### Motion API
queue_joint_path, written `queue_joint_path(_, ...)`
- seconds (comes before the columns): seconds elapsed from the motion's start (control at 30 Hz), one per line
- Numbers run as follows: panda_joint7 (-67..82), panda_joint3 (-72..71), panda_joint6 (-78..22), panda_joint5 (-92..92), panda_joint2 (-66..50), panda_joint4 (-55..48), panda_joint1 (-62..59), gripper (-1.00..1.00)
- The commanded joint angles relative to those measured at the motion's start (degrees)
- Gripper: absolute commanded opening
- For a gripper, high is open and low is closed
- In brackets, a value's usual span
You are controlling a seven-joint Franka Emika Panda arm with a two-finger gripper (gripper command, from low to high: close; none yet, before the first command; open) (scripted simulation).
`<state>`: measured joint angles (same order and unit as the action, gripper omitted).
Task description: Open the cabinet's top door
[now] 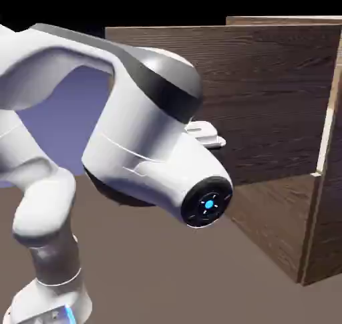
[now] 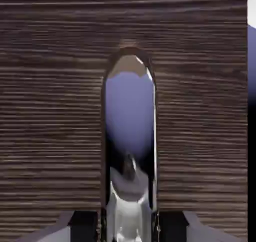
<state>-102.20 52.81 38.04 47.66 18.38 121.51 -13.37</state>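
On the flat, dark wood-grain top door (image 1: 267,95), the gripper (image 2: 128,227) clasps the curved silver handle (image 2: 129,106). Rigid but perhaps slippery, it suits a firm pull.

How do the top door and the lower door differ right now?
The top door stands swung out from the cabinet; the lower door looks shut.
The top door shows a darker face, the lower door a somewhat lighter brown one.
The top door has a silver handle with the pincer closed on it; no handle shows on the lower door's visible part.
Both have wood grain.
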Motion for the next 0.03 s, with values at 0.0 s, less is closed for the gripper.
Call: queue_joint_path(0.0, 0.94, 0.88, -1.16, -0.30, -1.32, -1.15, 0.61, -1.00)
